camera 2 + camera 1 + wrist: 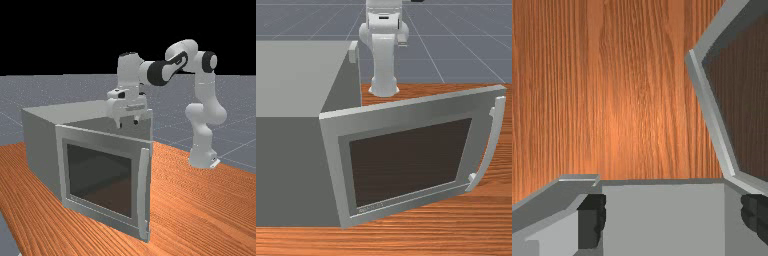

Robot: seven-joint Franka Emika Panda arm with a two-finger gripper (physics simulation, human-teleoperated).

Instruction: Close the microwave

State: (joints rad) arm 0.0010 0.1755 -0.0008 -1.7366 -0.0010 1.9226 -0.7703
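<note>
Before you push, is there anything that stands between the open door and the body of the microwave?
Nothing visible stands between the door and the body. My gripper hangs high near them, but whether it is in the door's path, I cannot tell.

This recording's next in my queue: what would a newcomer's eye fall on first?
First, the bulky grey microwave at the front view's left, its door swung open, dark window and curved handle in plain sight. Then the white arm, its open tool just above the door in the far view.
</note>
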